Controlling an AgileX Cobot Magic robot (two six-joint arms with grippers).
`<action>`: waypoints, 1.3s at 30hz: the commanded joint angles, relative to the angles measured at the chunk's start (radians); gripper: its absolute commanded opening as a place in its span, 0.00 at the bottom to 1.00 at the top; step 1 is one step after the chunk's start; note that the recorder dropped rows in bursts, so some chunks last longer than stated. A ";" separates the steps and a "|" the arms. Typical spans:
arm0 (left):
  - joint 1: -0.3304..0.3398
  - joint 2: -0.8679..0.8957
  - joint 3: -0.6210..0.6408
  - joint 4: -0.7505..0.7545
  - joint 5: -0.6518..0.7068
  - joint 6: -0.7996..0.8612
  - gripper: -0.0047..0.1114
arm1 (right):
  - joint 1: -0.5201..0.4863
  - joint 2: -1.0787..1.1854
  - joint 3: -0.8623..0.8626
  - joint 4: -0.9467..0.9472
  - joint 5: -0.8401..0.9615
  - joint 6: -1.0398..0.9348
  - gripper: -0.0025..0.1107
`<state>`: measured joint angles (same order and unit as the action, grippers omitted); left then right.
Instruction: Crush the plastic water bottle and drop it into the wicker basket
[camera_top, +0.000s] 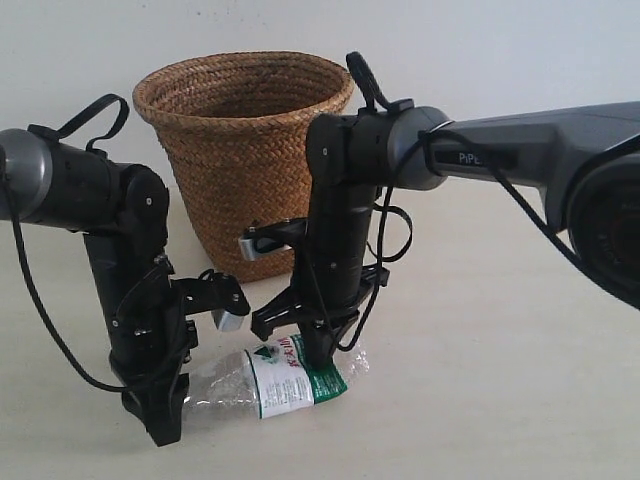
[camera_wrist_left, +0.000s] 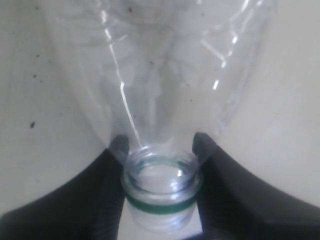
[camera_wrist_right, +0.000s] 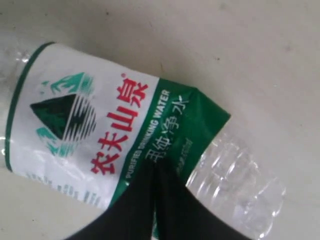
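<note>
The plastic water bottle (camera_top: 290, 375) lies on its side on the pale table, in front of the wicker basket (camera_top: 240, 150). Its body looks flattened and creased. My left gripper (camera_top: 165, 425) is shut on the bottle's neck; in the left wrist view the fingers (camera_wrist_left: 116, 150) clamp both sides of the open neck (camera_wrist_left: 161, 175), which carries a green ring and shows no cap. My right gripper (camera_top: 315, 360) points straight down, shut, with its tips pressed on the green edge of the label (camera_wrist_right: 100, 125). Its two fingers (camera_wrist_right: 135, 200) lie together.
The basket stands upright just behind both arms, its rim (camera_top: 245, 75) above the grippers. Bare table (camera_top: 500, 380) extends to the right and front of the bottle. A white wall lies behind.
</note>
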<state>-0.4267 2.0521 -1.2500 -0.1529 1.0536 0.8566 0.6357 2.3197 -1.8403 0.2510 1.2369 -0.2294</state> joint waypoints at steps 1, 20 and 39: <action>-0.003 0.004 0.006 0.004 -0.007 0.001 0.07 | 0.002 0.053 0.026 -0.002 -0.016 -0.015 0.02; -0.003 0.004 0.006 0.004 -0.003 0.003 0.07 | 0.002 -0.263 0.024 0.007 -0.016 -0.119 0.02; -0.003 0.002 0.006 0.010 0.002 0.011 0.07 | 0.073 -0.204 0.028 -0.058 -0.016 -0.324 0.02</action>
<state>-0.4267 2.0566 -1.2500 -0.1491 1.0539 0.8633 0.7077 2.1232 -1.8143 0.2489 1.2204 -0.4869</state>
